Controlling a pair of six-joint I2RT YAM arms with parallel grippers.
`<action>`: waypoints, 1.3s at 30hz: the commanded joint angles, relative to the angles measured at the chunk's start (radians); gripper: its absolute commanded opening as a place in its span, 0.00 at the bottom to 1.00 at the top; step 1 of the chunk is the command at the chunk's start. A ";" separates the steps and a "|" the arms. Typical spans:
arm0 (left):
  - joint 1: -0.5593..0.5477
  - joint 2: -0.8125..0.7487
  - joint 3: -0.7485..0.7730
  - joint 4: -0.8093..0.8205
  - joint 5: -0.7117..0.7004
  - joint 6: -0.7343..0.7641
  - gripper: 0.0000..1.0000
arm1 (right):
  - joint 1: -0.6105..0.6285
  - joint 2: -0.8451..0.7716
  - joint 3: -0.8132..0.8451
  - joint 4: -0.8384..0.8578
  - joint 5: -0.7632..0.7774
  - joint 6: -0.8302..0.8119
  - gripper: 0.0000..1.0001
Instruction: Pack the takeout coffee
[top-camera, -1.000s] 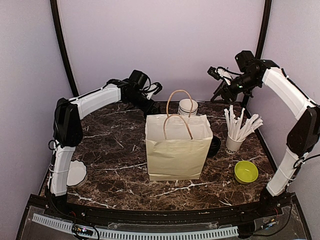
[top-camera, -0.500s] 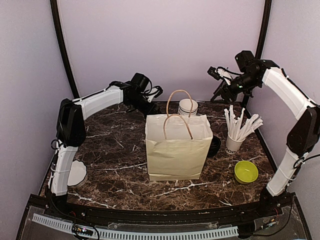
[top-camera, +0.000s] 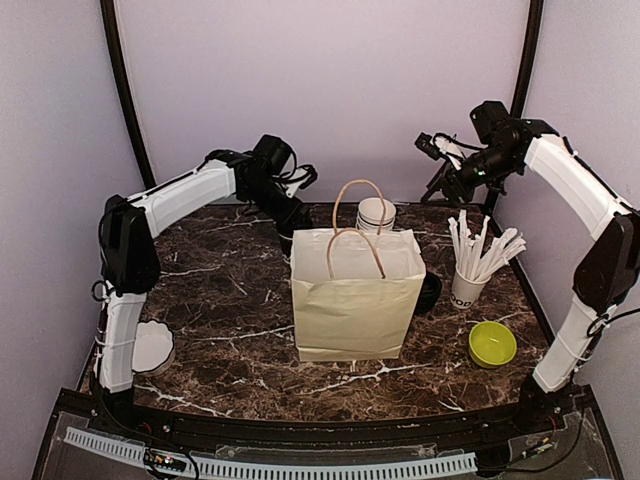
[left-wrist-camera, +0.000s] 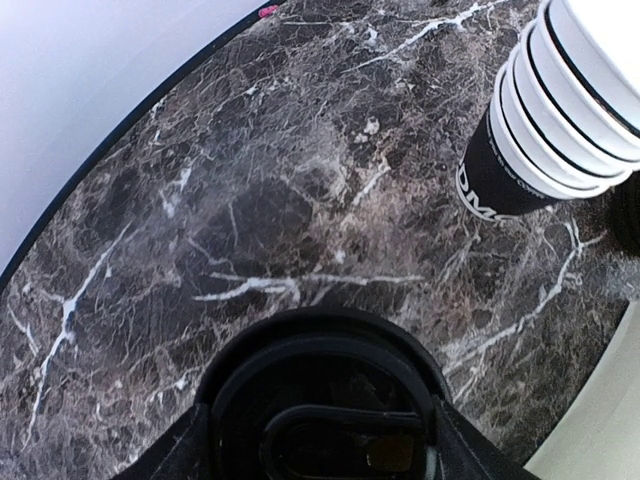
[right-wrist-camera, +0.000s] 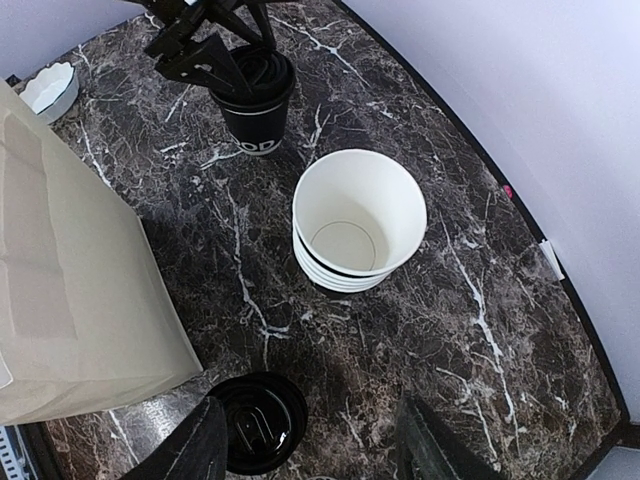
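My left gripper (top-camera: 292, 214) is shut on a takeout coffee cup (right-wrist-camera: 255, 100), black with white lettering, with a round black lid (left-wrist-camera: 325, 390). It holds the cup behind the left back corner of the paper bag (top-camera: 355, 290). I cannot tell whether the cup touches the table. The fingers grip the cup's rim from both sides. A stack of empty lidless cups (right-wrist-camera: 358, 218) stands just right of it, behind the bag. My right gripper (right-wrist-camera: 310, 450) is open and empty, high over the back right of the table.
A stack of black lids (right-wrist-camera: 262, 420) lies by the bag's right side. A cup of white sticks (top-camera: 470, 275) and a green bowl (top-camera: 492, 343) stand at the right. A small white dish (top-camera: 153, 347) sits at the front left edge.
My left arm has risen and pulled slightly left with the lidded cup in its grip. The right arm has not moved.
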 joint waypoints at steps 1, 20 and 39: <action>0.005 -0.244 -0.167 -0.036 -0.049 -0.006 0.70 | -0.001 0.007 0.045 0.007 -0.027 -0.001 0.58; -0.175 -0.936 -1.088 0.103 0.064 -0.184 0.70 | -0.001 -0.006 0.049 -0.001 -0.086 -0.012 0.58; -0.353 -1.005 -1.169 0.077 0.009 -0.272 0.99 | 0.000 -0.031 0.015 0.003 -0.110 -0.022 0.59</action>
